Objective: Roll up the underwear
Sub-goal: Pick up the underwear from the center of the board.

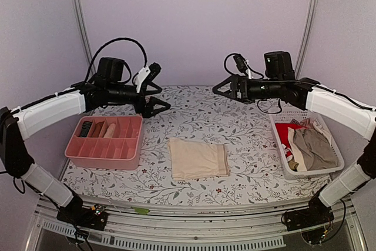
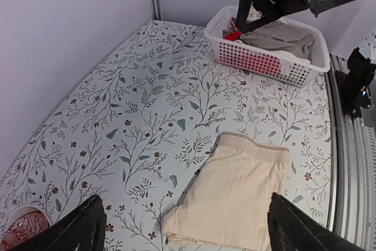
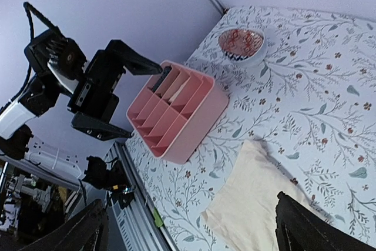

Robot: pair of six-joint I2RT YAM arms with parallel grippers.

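1. Pink divided tray [image 1: 103,145] at the left of the counter [image 1: 247,127], on flowered cloth; a few rolled pieces [image 1: 97,129], dark and beige, standing in its far compartments; beyond it, toward the far left corner, a small patterned bowl [image 3: 241,42].
2. Above the tray's far right corner, left gripper [image 1: 160,98]: jaws spread wide, nothing between them, raised clear of the counter, pointing right.
3. At the middle, toward the near side: one cream underwear [image 1: 198,158], folded flat into a rough rectangle, waistband to the right, touched by neither gripper.
4. Right of centre and farther back, right gripper [image 1: 220,89]: likewise wide open and empty, held in the air, pointing left.
5. At the right edge, white perforated basket [image 1: 314,173] holding a loose heap of garments [image 1: 311,145] in red, grey-brown and beige, well apart from the folded piece.
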